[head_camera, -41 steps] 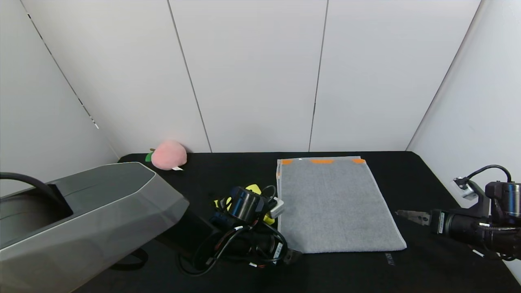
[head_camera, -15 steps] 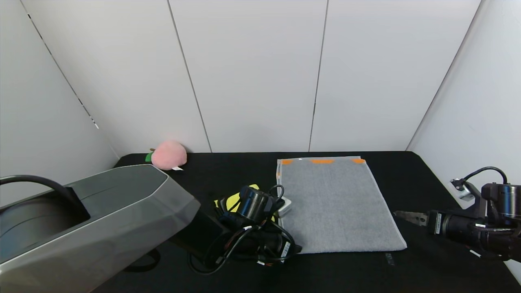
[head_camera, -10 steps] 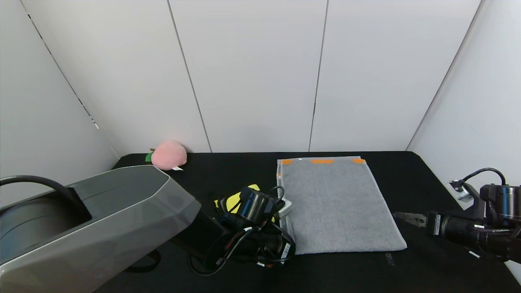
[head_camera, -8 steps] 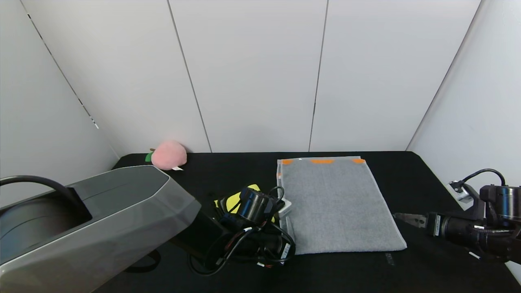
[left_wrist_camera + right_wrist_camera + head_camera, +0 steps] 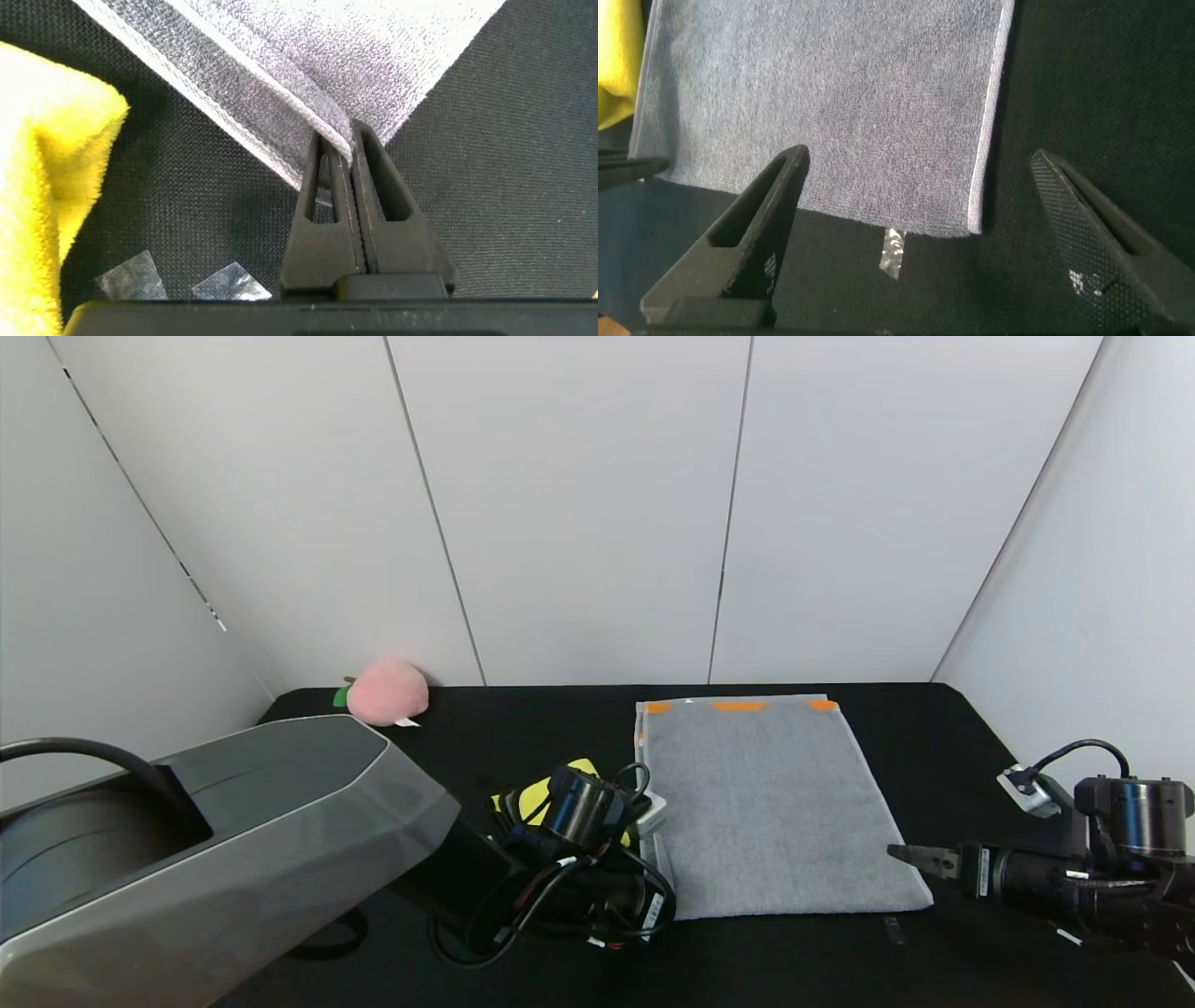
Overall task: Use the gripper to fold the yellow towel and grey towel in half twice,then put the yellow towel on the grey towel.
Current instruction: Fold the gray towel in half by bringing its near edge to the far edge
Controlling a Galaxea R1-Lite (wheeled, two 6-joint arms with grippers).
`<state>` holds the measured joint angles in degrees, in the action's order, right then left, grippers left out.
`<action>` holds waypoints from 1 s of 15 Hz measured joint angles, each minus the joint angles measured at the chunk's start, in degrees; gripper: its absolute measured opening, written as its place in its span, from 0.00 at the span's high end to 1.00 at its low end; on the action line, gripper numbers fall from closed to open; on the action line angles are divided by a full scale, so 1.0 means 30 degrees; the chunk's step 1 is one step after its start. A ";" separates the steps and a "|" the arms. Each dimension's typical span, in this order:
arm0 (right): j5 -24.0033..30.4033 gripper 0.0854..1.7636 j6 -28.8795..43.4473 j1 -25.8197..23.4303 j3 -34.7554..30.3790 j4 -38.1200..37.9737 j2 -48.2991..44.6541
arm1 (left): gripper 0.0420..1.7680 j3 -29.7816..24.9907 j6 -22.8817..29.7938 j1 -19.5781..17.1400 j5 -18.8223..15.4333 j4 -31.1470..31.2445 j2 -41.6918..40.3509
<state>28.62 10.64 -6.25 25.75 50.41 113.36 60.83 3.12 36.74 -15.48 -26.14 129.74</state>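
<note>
The grey towel (image 5: 766,803) lies flat on the black table, its orange marks at the far edge. My left gripper (image 5: 350,149) is shut on the towel's near left corner edge (image 5: 327,47). In the head view its wrist (image 5: 579,812) hides the fingers. The yellow towel (image 5: 534,795) lies bunched just left of the grey one, mostly hidden by that wrist; it also shows in the left wrist view (image 5: 47,168). My right gripper (image 5: 910,857) is open and empty, low beside the towel's near right corner (image 5: 971,210), its jaws wide apart.
A pink peach plush (image 5: 387,692) sits at the far left by the wall. Tape marks lie on the table near the towel's front edge (image 5: 893,930) (image 5: 893,250). My left arm's grey housing (image 5: 187,840) fills the near left. White walls enclose the table.
My left gripper stayed at the grey towel's near left corner and closed on its edge. My right gripper moved left and lower toward the near right corner.
</note>
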 joint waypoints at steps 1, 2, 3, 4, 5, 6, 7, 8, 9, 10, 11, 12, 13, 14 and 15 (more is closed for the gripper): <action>-0.0016 0.03 0.0008 0.0110 -0.0187 0.0504 0.0211 | 0.96 0.0008 0.0000 -0.0012 0.0000 0.0000 0.0000; -0.0024 0.03 0.0000 0.0203 -0.0378 0.0870 0.0414 | 0.96 0.0016 0.0008 -0.0020 0.0000 0.0000 0.0000; -0.0024 0.03 0.0008 0.0284 -0.0565 0.1325 0.0634 | 0.96 0.0016 0.0000 -0.0028 0.0000 0.0000 0.0000; -0.0024 0.03 0.0016 0.0362 -0.0740 0.1715 0.0849 | 0.96 0.0024 0.0008 -0.0028 0.0008 0.0008 0.0000; -0.0028 0.03 0.0037 0.0459 -0.0902 0.2101 0.1077 | 0.96 0.0024 0.0008 -0.0037 0.0000 0.0008 0.0000; -0.0024 0.03 0.0045 0.0516 -0.1020 0.2227 0.1243 | 0.96 0.0024 0.0008 -0.0037 0.0000 0.0008 0.0000; -0.0024 0.03 0.0065 0.0569 -0.1089 0.2235 0.1373 | 0.96 0.0024 0.0008 -0.0037 0.0008 0.0008 0.0000; 0.0000 0.03 0.0081 0.0605 -0.1134 0.2227 0.1455 | 0.96 0.0016 0.0008 -0.0037 0.0008 0.0008 0.0000; 0.0008 0.03 0.0089 0.0626 -0.1150 0.2219 0.1512 | 0.96 0.0008 0.0008 -0.0037 0.0008 0.0008 0.0000; 0.0000 0.03 0.0089 0.0642 -0.1162 0.2227 0.1556 | 0.96 0.0000 0.0008 -0.0037 0.0008 0.0008 0.0000; 0.0000 0.03 0.0089 0.0662 -0.1187 0.2219 0.1581 | 0.96 0.0000 0.0008 -0.0037 0.0008 0.0000 0.0000; 0.0008 0.03 0.0089 0.0679 -0.1215 0.2219 0.1585 | 0.96 0.0000 0.0008 -0.0037 0.0008 0.0000 0.0000; 0.0012 0.03 0.0081 0.0715 -0.1235 0.2219 0.1585 | 0.96 0.0000 0.0000 -0.0037 0.0016 0.0000 0.0000; 0.0020 0.03 0.0081 0.0772 -0.1280 0.2227 0.1585 | 0.96 0.0000 0.0008 -0.0037 0.0033 0.0000 0.0000; 0.0028 0.03 0.0081 0.0817 -0.1325 0.2235 0.1585 | 0.96 0.0000 0.0008 -0.0028 0.0033 0.0000 0.0000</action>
<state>28.71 10.89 -3.80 21.77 57.11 118.11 60.83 3.15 36.66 -15.38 -26.14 129.74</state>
